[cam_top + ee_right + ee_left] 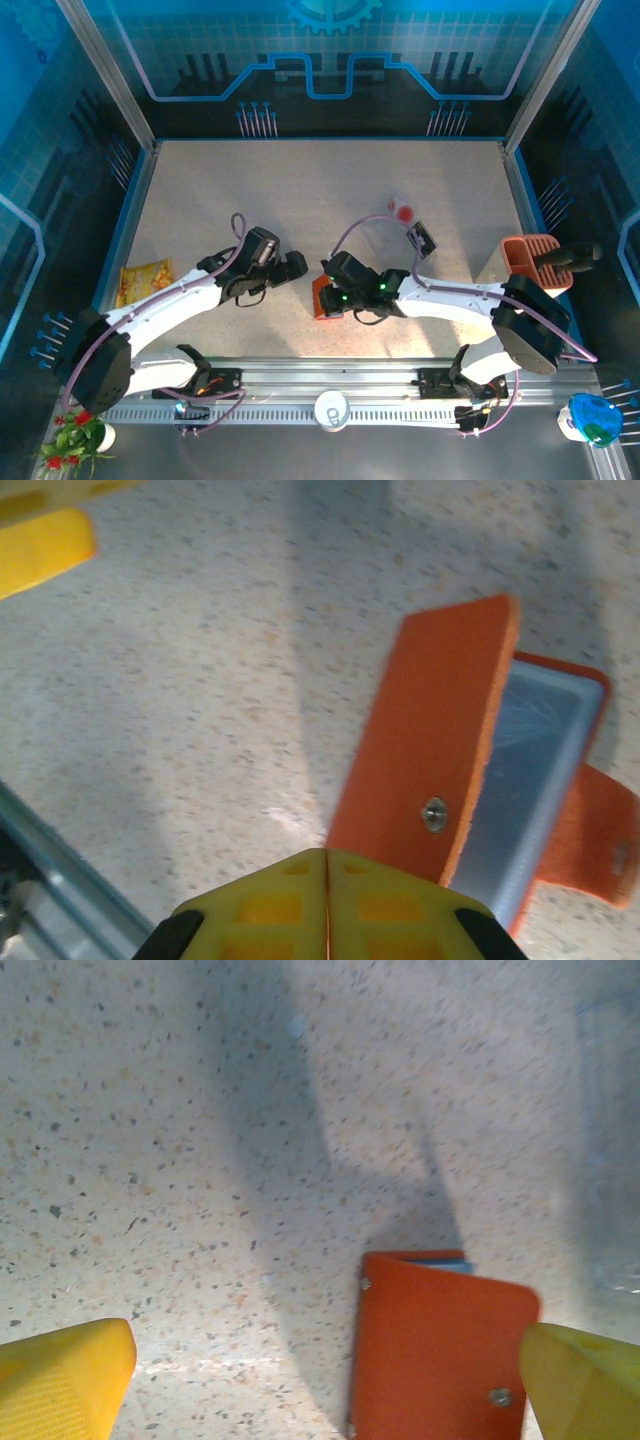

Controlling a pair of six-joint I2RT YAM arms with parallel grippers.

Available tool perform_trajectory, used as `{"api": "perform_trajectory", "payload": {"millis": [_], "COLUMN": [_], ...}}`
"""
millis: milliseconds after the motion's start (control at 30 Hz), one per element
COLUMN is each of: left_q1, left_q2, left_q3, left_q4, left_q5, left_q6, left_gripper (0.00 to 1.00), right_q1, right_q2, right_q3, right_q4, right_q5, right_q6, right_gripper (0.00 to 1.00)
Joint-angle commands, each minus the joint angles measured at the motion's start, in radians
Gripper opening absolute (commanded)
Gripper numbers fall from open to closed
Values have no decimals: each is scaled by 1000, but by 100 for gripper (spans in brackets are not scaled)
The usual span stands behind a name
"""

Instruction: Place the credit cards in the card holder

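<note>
Speckled worktop (300, 200) holds the card holder (430, 1350). Right tool (327, 852) is shut tight beside its flap (430, 730); left tool (320, 1375) is wide. Best to nudge the flap open slowly.

A: What lies on the speckled table (300, 190)?
B: The card holder (322, 303), part open, at the right gripper's (332, 286) tips. Farther out than that gripper, apart from it, a dark card (422, 237) and a pink-red card (403, 209).
A: And the left gripper (298, 266)?
B: A yellow packet (146, 281), well behind it.
</note>
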Motion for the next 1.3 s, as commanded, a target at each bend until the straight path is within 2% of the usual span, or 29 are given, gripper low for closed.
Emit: {"api": "perform_trajectory", "payload": {"millis": [0,233,567,1000,1267], "left_q1": [1,-67,-193,-224,-265], "left_q2": [48,152,278,344,421], "left_q3": [41,91,141,127,167], "left_q4": [-38,-32,-33,-54,-174], "left_q5": [53,65,-6,-80,-180], "left_q6": [87,146,158,156,158], "left_gripper": [99,99,99,99,99], "right_q1": [-37,-75,-79,-81,-120], "right_q2": [-13,-3,-3,4,-66], "right_q3": [-73,-179,-198,-207,-172], "right_q4": [34,132,144,153,87], "right_q5": [13,-31,-37,-45,-58], "right_q6": [21,60,66,75,37], "right_gripper": [9,8,7,5,6]}}
